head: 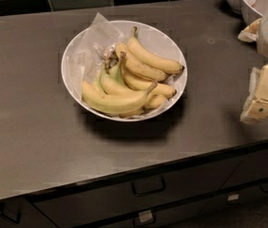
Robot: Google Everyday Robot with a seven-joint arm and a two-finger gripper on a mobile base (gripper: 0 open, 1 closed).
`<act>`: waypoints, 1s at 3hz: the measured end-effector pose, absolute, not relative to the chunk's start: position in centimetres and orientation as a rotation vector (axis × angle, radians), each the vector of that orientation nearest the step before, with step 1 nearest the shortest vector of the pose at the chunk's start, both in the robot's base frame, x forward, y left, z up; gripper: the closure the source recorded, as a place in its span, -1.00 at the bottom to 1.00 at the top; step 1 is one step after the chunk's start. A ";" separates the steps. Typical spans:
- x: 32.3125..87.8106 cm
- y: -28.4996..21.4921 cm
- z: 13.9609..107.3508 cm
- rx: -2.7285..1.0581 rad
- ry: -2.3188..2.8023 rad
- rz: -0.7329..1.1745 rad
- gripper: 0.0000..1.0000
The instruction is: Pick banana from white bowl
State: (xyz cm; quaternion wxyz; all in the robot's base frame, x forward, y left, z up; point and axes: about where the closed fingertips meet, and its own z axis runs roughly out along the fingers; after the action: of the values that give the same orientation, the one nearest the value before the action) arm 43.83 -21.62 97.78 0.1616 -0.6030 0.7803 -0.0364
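Note:
The white bowl point(72, 56) sits on the grey counter, lined with crinkled white paper and holding several bananas. The banana point(112, 100) is the long, curved pale one lying along the bowl's front rim. Deeper-yellow bananas with dark tips lie behind it. My gripper point(260, 101) hangs at the right edge of the camera view, well right of the bowl and above the counter, not touching any banana.
The counter point(29, 127) ends at a front edge above dark drawers with handles point(148, 186). Smaller white bowls point(255, 1) stand at the back right corner, close to my arm. A dark tiled wall runs along the back.

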 end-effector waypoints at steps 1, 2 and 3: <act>43.8 -21.6 97.8 -1.722 2.227 -0.104 -1.00; 44.0 -21.1 97.9 -1.733 2.211 -0.103 -1.00; 46.1 -16.2 97.9 -1.875 2.107 -0.060 -1.00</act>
State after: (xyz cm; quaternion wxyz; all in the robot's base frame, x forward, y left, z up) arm 46.05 -16.16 97.93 0.1593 -0.6562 0.7373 -0.0210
